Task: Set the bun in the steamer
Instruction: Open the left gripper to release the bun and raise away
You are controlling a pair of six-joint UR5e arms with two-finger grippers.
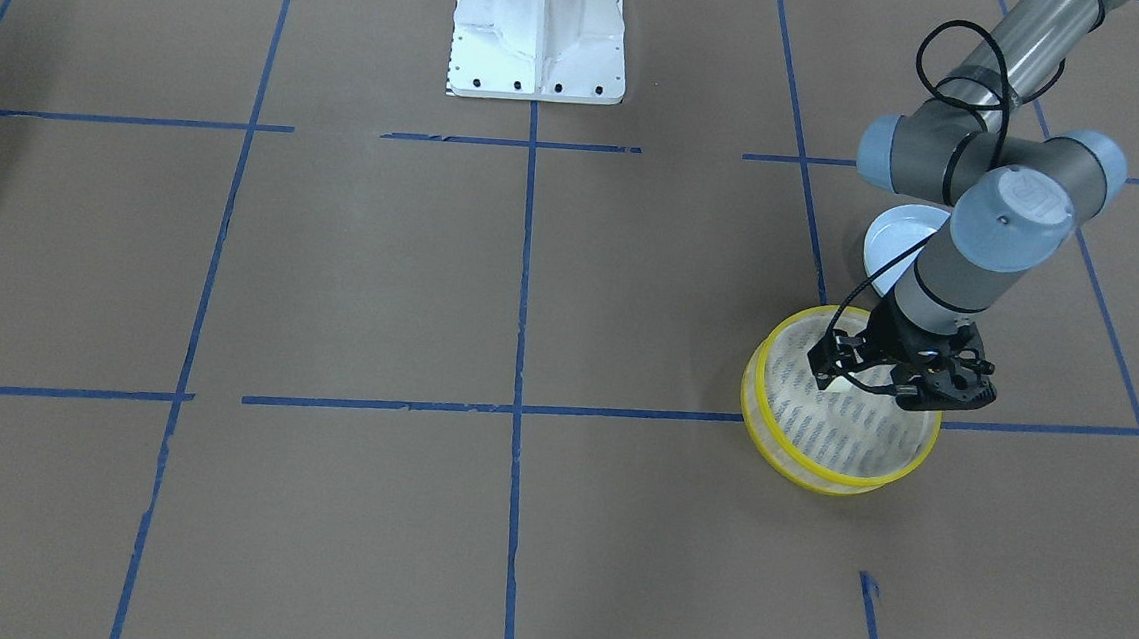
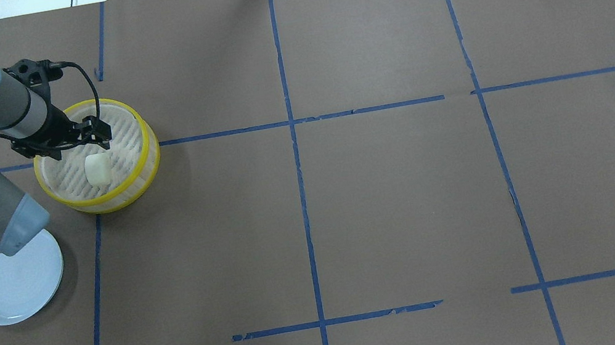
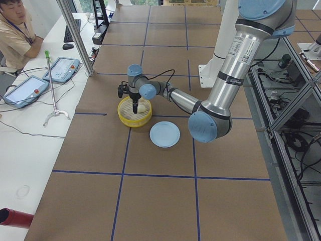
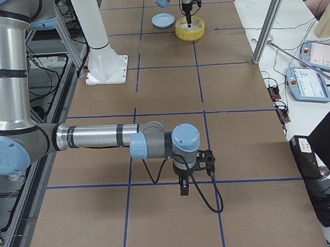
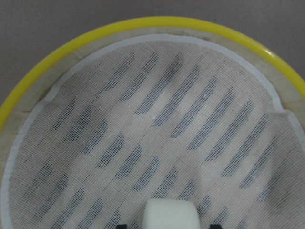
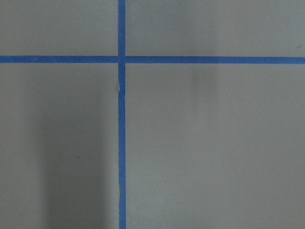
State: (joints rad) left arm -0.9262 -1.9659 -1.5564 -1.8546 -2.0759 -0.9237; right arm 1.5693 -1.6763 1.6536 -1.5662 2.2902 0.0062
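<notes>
We find the bun (image 2: 97, 169) lying inside the steamer (image 2: 124, 144), on its slatted, mesh-covered floor and a little off centre, toward the side nearest the robot. The left gripper (image 2: 79, 142) hangs over it. In the left wrist view its two dark tips show on either side of the bun with a gap to each flank, so we take the pincer to be spread wider than the bun and holding nothing. The right gripper (image 4: 185, 186) hovers above bare table (image 2: 384, 184) well away, and its fingers stand wide open. We judge the bun to be light and soft, likely to dent under a hard squeeze, with a smooth skin that might slip a little. If it had to be lifted, we would take it across its two flatter flanks, low and square, with gentle pressure. The steamer looks light too and could slide if nudged. A pale blue plate (image 2: 21, 289) lies near it, close to the robot. We can read no brand, label or writing on the bun, steamer or plate.
</notes>
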